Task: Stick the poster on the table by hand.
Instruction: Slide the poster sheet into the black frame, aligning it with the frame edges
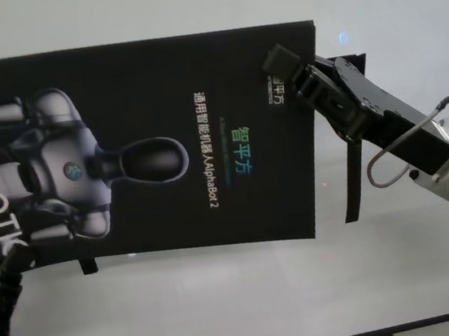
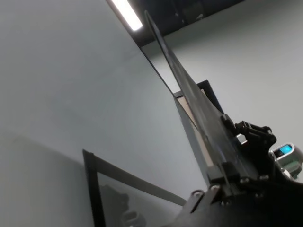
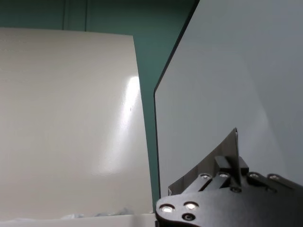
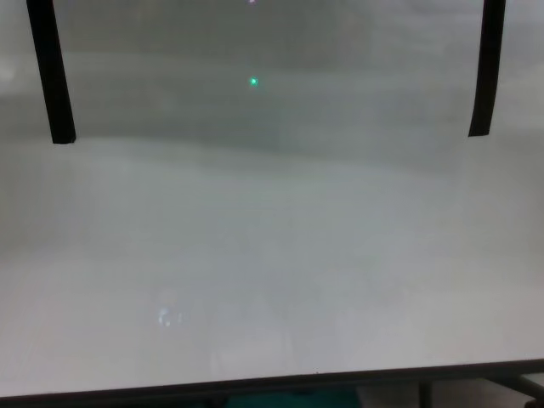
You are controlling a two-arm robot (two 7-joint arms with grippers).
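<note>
The poster (image 1: 148, 144), a black glossy sheet with a grey robot figure and white letters, hangs spread over the white table (image 1: 226, 315). My right gripper (image 1: 300, 81) is shut on its far right corner, which sticks up between the fingers (image 3: 226, 146). At the near left my left gripper (image 1: 1, 285) is shut on the sheet's other end. The left wrist view shows the poster (image 2: 189, 94) edge-on, clamped in the left gripper (image 2: 225, 172).
Two narrow black tape strips (image 4: 51, 76) (image 4: 484, 76) lie on the table, one on each side; the right strip (image 1: 353, 177) sits just beside the poster's right edge. The table's dark near edge (image 4: 272, 382) runs along the front.
</note>
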